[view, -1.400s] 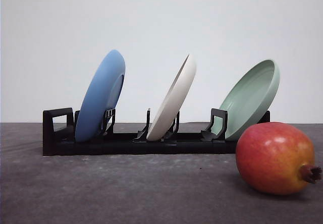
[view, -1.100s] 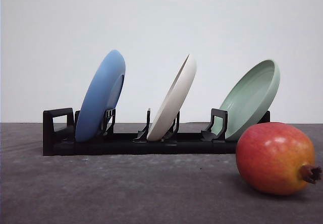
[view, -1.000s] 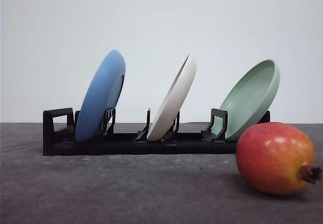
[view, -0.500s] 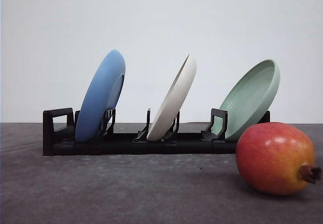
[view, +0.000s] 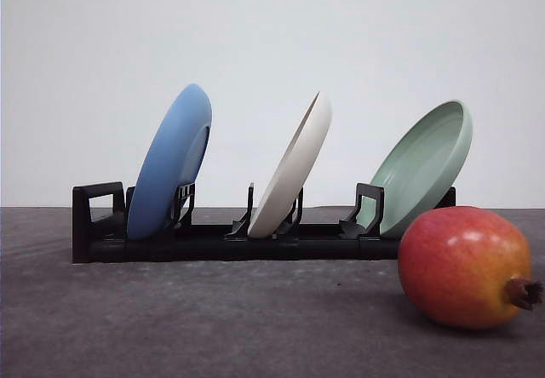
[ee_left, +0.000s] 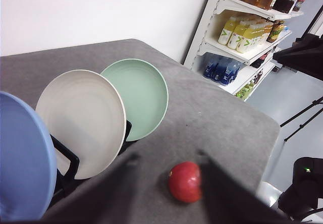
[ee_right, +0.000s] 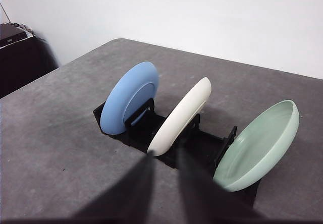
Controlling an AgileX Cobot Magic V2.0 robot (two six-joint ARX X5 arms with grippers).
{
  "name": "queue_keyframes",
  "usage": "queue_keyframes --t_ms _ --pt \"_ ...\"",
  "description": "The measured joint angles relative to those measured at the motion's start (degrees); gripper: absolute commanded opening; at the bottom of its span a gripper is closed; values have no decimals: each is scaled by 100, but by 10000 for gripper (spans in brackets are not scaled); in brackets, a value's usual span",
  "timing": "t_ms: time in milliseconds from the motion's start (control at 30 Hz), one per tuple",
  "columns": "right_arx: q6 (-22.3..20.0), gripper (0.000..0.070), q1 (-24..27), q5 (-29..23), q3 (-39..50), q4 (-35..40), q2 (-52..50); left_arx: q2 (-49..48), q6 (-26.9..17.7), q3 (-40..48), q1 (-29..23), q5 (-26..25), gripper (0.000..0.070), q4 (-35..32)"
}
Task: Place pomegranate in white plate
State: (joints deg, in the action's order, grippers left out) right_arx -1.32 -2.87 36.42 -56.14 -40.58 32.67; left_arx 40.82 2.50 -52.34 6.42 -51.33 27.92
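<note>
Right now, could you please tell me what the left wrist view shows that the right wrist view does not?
Left wrist view: the pomegranate on the grey table, plus shelves of bottled drinks. Right wrist view: a dark cabinet beside the table. Both share the blue plate, the white plate and the pale green plate, standing in the black rack.

Three plates stand tilted in a black rack [ee_right: 202, 146] on a grey desk [ee_right: 55, 133] before a pale wall. The blue plate [ee_right: 128, 104] leans at centre left of the frame, the white plate [ee_right: 180, 117] stands edge-on at the middle, and the pale green plate [ee_right: 260, 146] shows its hollow face at lower right. The blurred dark fingers [ee_right: 136, 186] of the right tool [ee_right: 164, 183] rise from the bottom edge, a narrow gap between them. A dark cabinet [ee_right: 20, 57] sits at the upper left.
</note>
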Motion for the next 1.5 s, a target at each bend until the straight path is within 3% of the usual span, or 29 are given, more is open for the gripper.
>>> queue_keyframes --t_ms 67,100,300,533,667,800,1100,1267,1500 --pt "0 563 0 0 0 0 0 49 -7 0 0 0 604 5" --pt "2 586 0 0 0 0 0 75 -13 0 0 -2 604 7" --pt "71 590 -2 0 0 0 0 268 0 0 229 -2 596 11" --pt "459 590 -24 2 0 0 0 891 232 -47 886 196 596 -26" --pt "591 590 -24 0 0 0 9 1537 423 -375 1388 821 596 -15" --pt "627 590 -24 0 0 0 20 2350 629 -1012 1978 1788 596 179" --pt "627 590 -24 0 0 0 22 4593 493 -3151 3009 3518 596 1176" --pt "629 590 -24 0 0 0 22 5577 278 -3828 3302 3810 594 869" --pt "629 590 -24 0 0 0 22 6263 163 -3919 3513 4311 593 308"
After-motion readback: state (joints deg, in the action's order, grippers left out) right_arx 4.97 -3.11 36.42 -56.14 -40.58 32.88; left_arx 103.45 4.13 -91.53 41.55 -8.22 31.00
